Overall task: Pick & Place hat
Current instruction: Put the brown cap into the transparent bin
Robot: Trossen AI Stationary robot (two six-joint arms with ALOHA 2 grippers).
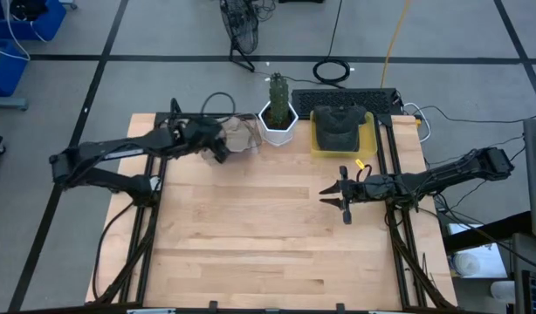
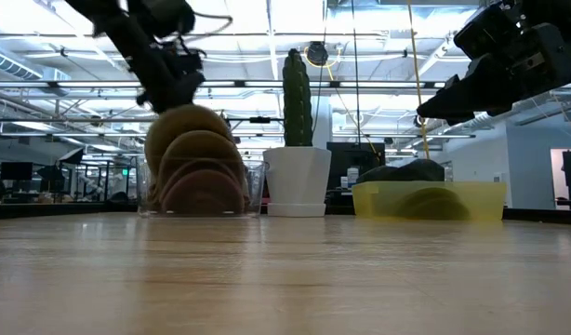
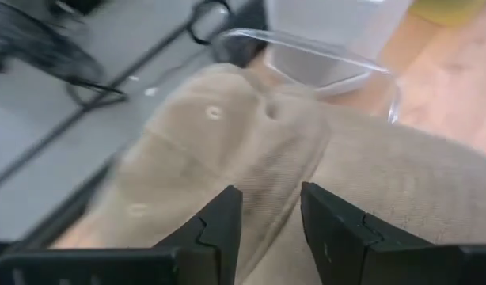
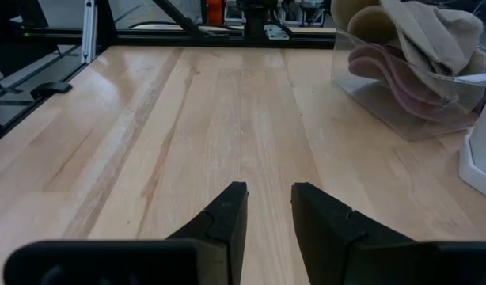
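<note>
Writing: none legible. Left end effector [image 3: 268, 226] pinches tan hat [image 3: 251, 150]; right end effector [image 1: 342, 197] open, empty.

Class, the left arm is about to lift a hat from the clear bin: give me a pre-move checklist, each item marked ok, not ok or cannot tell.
1. Left gripper over the tan hat at the clear bin: ok.
2. Fingers closed on the fabric: cannot tell; a narrow gap shows between them.
3. Right gripper away from the bin, over bare table: ok.
4. Cactus pot stands right beside the bin: not ok, lift straight up.
5. Yellow bin already holds a dark hat: ok.
</note>
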